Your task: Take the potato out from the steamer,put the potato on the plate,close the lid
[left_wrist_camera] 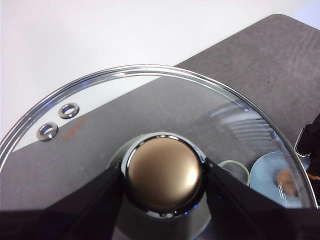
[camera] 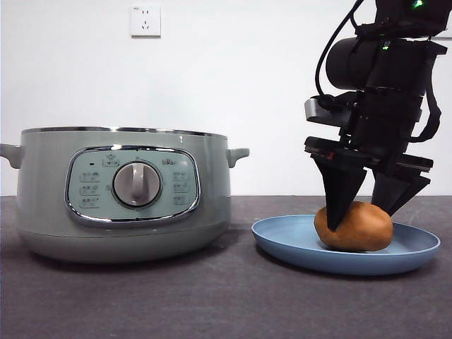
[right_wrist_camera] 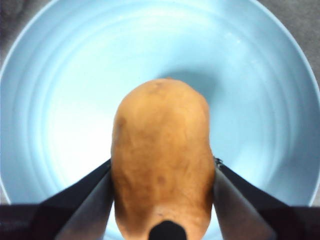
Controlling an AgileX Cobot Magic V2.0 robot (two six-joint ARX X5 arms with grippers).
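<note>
The orange-brown potato (camera: 357, 227) (right_wrist_camera: 160, 125) rests on the light-blue plate (camera: 282, 240) (right_wrist_camera: 50, 100) at the right of the table. My right gripper (camera: 361, 219) (right_wrist_camera: 162, 165) comes down from above and is shut on the potato, one jaw against each side. The sage-green steamer (camera: 127, 198) stands at the left with no lid on it. My left gripper (left_wrist_camera: 163, 175) is shut on the round knob of the glass lid (left_wrist_camera: 165, 100), which it holds in the air, outside the front view.
A white wall with a socket (camera: 145, 21) runs behind the dark grey table (camera: 233, 304). Through the lid's glass, the left wrist view shows the plate (left_wrist_camera: 270, 172) far below. A gap of table separates steamer and plate.
</note>
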